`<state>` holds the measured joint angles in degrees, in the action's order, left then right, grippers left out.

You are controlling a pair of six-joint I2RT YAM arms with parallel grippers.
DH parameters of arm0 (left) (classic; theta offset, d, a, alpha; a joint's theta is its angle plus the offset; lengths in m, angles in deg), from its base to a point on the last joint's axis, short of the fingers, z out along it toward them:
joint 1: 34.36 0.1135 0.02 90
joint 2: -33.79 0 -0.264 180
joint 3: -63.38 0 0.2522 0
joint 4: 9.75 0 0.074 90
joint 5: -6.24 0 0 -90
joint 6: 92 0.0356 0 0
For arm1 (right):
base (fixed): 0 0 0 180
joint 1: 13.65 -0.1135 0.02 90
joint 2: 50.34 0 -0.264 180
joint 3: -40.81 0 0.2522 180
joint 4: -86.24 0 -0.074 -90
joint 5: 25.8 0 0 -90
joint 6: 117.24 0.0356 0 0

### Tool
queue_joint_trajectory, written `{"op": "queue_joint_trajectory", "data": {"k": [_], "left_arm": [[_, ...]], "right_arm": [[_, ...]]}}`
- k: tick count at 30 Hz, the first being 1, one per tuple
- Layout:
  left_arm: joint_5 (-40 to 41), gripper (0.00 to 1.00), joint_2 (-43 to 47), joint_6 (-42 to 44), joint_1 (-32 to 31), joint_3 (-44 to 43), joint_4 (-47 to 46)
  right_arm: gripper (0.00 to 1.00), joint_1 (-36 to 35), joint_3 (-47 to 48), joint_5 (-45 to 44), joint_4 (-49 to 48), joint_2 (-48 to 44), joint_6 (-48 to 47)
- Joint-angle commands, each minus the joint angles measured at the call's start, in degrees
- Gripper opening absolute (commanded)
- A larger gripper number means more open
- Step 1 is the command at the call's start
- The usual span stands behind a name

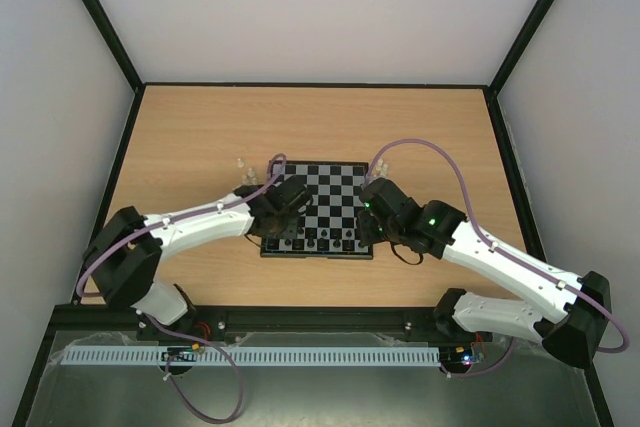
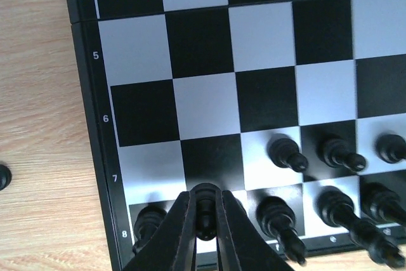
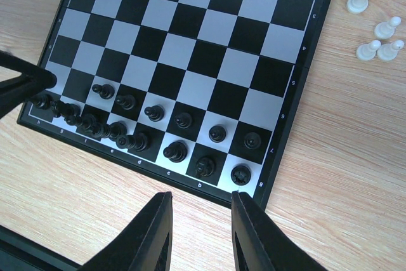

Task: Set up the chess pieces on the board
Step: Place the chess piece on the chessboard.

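Board: the flat square chessboard of black and pale grey squares lies mid-table, between my two arms.
Black side, done: the back row nearest me looks filled, though its crowded left end is hard to count. Six small black pawns stand on the row in front of it.
Black side, left: two pawn squares at the left end are bare. One stray black piece sits on the wood beside the left rim.
White side: not started. The translucent whitish pieces stand in loose groups off the board at its two far corners.
Left gripper: pinched tight on a small black figurine over the near left corner squares.
Right gripper: fingers a narrow way apart, holding nothing, above the near right edge.
Progress: I judge it under halfway.
Surface: light wood-grain tabletop with a dark border.
Room: plain pale walls with black frame posts.
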<state>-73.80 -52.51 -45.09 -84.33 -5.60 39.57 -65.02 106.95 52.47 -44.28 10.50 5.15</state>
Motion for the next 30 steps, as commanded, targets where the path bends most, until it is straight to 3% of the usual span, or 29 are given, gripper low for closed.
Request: {"op": "queue_joint_trajectory", "data": {"k": [1, 15, 30], "left_arm": [[-0.5, 0.06, -3.6, -0.5, -0.6, -1.0, -0.1], [0.1, 0.14, -8.8, -0.1, -0.8, -4.1, -1.2], [2.6, 0.15, -8.6, -0.7, 0.0, -4.0, 0.2]], "right_arm": [[0.27, 0.3, 0.1, -0.3, 1.3, 0.1, 0.3], [0.27, 0.3, -1.0, -0.2, 0.8, -0.4, 0.3], [0.27, 0.3, -1.6, 0.1, 0.6, -0.8, 0.4]]}}
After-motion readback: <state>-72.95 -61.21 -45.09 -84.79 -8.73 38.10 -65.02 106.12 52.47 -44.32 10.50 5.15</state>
